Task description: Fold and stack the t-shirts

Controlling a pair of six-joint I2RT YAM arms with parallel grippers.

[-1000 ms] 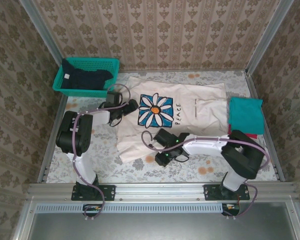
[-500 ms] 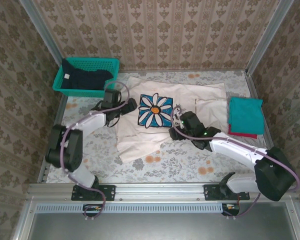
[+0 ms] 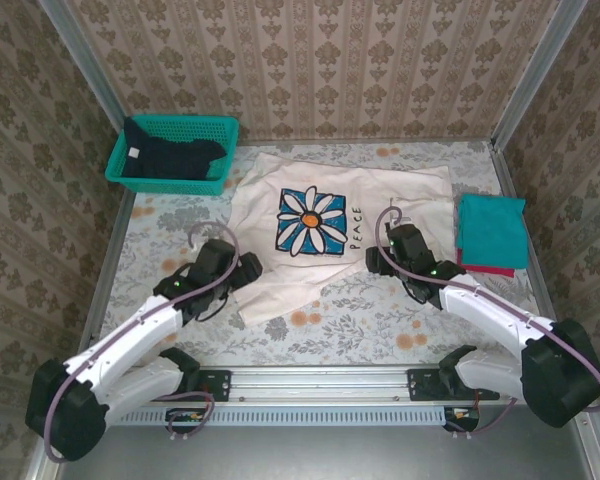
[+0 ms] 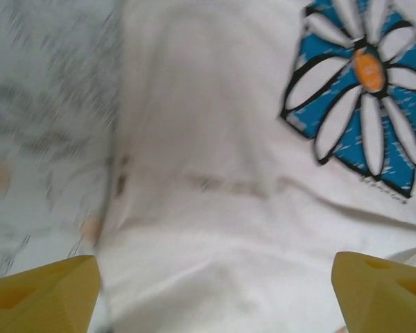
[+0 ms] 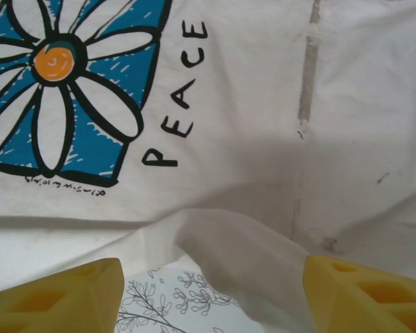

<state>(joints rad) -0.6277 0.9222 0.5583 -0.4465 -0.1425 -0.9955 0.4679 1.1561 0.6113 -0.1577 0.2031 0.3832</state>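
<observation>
1. Cream-white t-shirt (image 3: 380, 205) is spread flat on the floral table (image 3: 380, 322), printed side up; its blue daisy print (image 3: 308, 220) is taken as the landmark; "PEACE" is printed just to the right of the daisy print.
2. The teal t-shirt (image 3: 492, 228) is seen folded well to the right of the daisy print, just past the cream-white t-shirt's right edge; a red cloth (image 3: 490, 268) is seen beneath it.
3. The dark navy t-shirt (image 3: 165, 158) is heaped in the teal mesh basket (image 3: 170, 184), far and to the left of the daisy print.
4. The left gripper (image 3: 248, 268) is held over the cloth to the near left of the daisy print; its yellow fingers (image 4: 45, 291) are spread wide; nothing is gripped.
5. The right gripper (image 3: 380, 255) is held to the near right of the daisy print, at the hem; its fingers (image 5: 364, 295) are parted wide; a raised fold of hem is seen between them, released rather than pinched.
</observation>
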